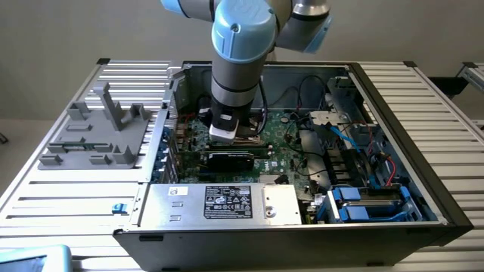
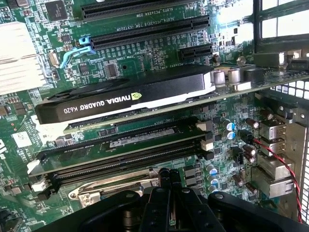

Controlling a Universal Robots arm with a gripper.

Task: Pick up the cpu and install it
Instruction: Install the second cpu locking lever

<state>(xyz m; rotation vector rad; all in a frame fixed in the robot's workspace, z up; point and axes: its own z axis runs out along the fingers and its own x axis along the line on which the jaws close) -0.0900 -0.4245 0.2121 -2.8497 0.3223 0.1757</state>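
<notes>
My gripper (image 2: 169, 176) is low over the green motherboard (image 2: 145, 53) inside the open computer case (image 1: 393, 113). Its two dark fingers are pressed together, shut, with nothing visible between them. Just beyond the fingertips lies the silver metal frame of the socket (image 2: 108, 189), partly covered by the gripper body. The cpu is hidden. In the exterior view the arm's wrist (image 1: 230, 122) reaches straight down into the middle of the case.
A black graphics card (image 2: 125, 96) stands on edge close to the gripper, with long dark slots (image 2: 120, 159) between them. A silver box with a black label (image 1: 226, 203), blue drive bays (image 1: 363, 204) and loose cables (image 1: 318, 122) crowd the case. A grey fixture (image 1: 98, 130) sits outside it.
</notes>
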